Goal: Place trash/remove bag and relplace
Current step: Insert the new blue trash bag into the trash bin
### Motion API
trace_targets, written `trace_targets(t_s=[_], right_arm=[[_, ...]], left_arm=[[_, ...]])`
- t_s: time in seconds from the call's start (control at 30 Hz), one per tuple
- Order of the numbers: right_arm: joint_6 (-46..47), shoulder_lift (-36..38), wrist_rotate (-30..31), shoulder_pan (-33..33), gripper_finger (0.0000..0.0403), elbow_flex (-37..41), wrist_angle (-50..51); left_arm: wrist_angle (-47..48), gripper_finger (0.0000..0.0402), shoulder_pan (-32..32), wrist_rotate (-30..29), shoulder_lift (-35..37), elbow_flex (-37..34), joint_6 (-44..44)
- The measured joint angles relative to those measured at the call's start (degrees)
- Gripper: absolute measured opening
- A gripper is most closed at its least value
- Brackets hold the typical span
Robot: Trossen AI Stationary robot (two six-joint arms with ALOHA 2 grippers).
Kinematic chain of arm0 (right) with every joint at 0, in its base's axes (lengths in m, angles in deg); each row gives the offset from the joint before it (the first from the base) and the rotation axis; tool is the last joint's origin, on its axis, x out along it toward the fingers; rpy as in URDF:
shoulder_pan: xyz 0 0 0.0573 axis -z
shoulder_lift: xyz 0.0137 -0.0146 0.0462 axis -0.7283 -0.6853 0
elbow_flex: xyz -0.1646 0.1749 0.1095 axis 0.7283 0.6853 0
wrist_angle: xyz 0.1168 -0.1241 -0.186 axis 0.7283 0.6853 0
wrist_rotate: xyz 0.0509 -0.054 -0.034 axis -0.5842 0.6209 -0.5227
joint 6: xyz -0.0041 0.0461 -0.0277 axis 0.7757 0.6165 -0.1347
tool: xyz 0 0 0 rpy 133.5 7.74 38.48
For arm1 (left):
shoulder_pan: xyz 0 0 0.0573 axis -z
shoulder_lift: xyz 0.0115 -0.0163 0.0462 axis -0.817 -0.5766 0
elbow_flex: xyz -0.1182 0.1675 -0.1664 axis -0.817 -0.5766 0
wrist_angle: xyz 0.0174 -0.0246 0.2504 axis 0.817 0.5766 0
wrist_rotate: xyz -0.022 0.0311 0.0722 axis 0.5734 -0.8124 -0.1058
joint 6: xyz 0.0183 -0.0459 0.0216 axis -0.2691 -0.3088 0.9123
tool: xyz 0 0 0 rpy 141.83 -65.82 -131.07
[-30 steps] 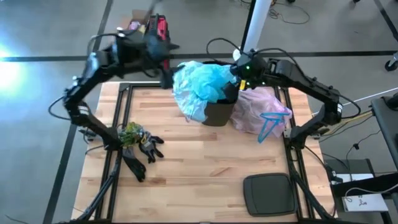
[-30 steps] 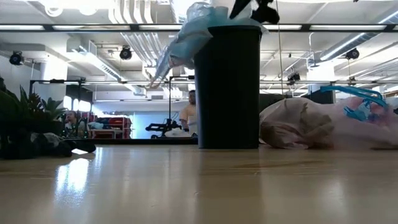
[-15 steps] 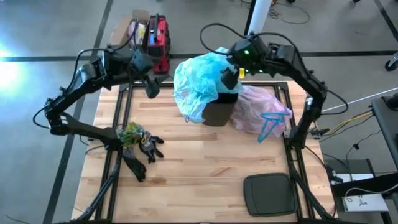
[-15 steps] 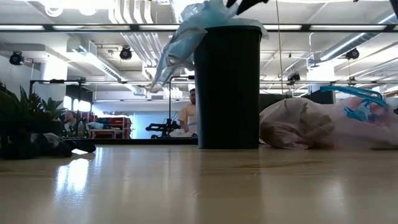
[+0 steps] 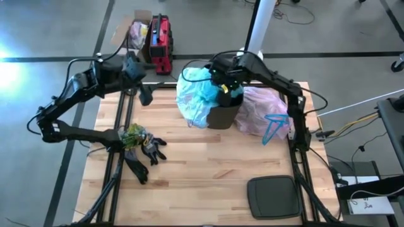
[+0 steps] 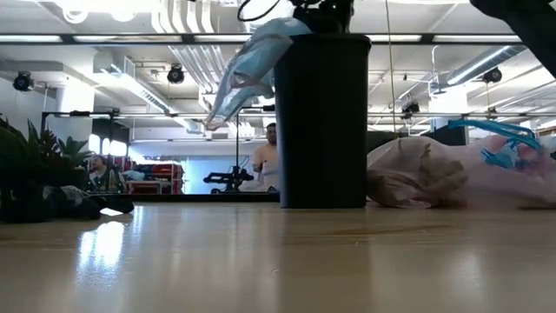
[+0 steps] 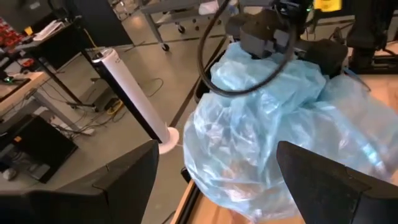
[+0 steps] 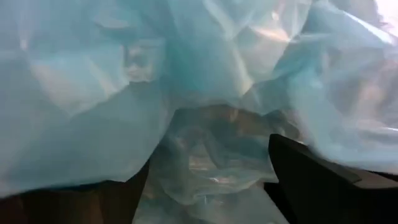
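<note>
- My right gripper is over the mouth of the black bin, down among the folds of the blue bag. In my right wrist view both fingers stand apart with only blue film draped past them; I cannot tell whether any of it is caught between them.
- My left gripper hangs above the far left edge of the table, well apart from the bin. In the left wrist view its fingers are spread wide with nothing between them, facing the blue bag.
- Blue bag: bunched over the bin's rim, most of it spilling down the bin's left side in the high view. In the low view it hangs off the rim on that side.
- Pink bag: lying full on the table, touching the bin's right side, blue drawstrings loose on top. In the low view it sits slumped just beside the bin.
- Black gloves with a green plant near the table's left edge.
- Dark lid flat at the near right of the table.
- A person sits in the room beyond, seen in the low view.
</note>
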Motion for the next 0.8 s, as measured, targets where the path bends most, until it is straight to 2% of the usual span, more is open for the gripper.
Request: trace_targets(t_s=[0.17, 0.37, 0.43, 0.53, 0.63, 0.73, 0.8], right_arm=[[5.7, 5.3, -2.7, -0.6, 0.0327, -0.2, -0.3], [12.8, 13.4, -2.6, -0.5, 0.0334, -0.3, -0.2], [15.3, 15.8, -2.1, -0.4, 0.0333, -0.3, -1.7], [16.8, 18.2, -1.7, -0.6, 0.0332, -0.3, -8.3], [14.1, 18.5, -1.8, -1.3, 0.0333, -0.3, -19.4], [11.7, 16.0, -2.6, -1.3, 0.0333, -0.3, -30.7], [9.9, 13.3, -3.7, -1.0, 0.0329, -0.2, -34.3]], left_arm=[[-0.7, 0.0311, 0.0, 2.1, 1.7, -0.3, 0.8], [-6.1, 0.0311, 0.0, 8.8, 0.6, -0.3, 1.5], [-8.4, 0.0311, 0.0, 9.5, -0.5, -0.3, 1.6], [-11.8, 0.0311, 0.0, 9.7, -2.3, -0.3, 1.8], [-13.2, 0.0311, 0.0, 9.7, -4.3, -0.3, 1.3], [-13.2, 0.0311, 0.1, 9.7, -5.5, -0.3, -0.3], [-13.0, 0.0311, 0.1, 9.7, -5.9, -0.3, -1.1]])
